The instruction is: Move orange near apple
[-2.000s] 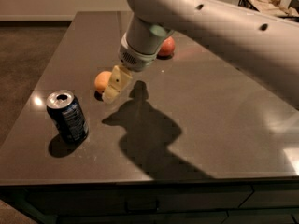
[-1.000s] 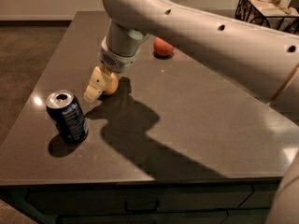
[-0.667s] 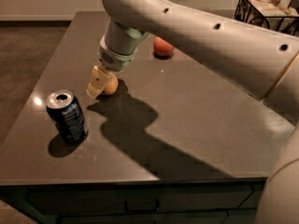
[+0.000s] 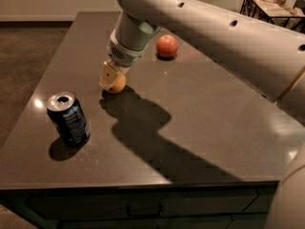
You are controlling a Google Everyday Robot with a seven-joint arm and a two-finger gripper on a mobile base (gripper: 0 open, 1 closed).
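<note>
The orange (image 4: pixel 117 84) sits on the dark table (image 4: pixel 200 128), left of centre. My gripper (image 4: pixel 110 79) is down at the orange, its cream-coloured tip covering the fruit's left side. The apple (image 4: pixel 167 46), red-pink with a pale shiny top, rests on the table further back and to the right, about two hand-widths from the orange. My arm (image 4: pixel 200 23) reaches in from the upper right and passes above the apple.
A dark blue soda can (image 4: pixel 68 118) stands upright at the front left, close to the table's left edge. A wire rack with boxes (image 4: pixel 274 6) stands beyond the table at the back right. The table's front edge lies near the bottom of the view.
My gripper moved left from the orange's right side to its left side and now sits tight against it. The orange, apple and can have hardly moved.
</note>
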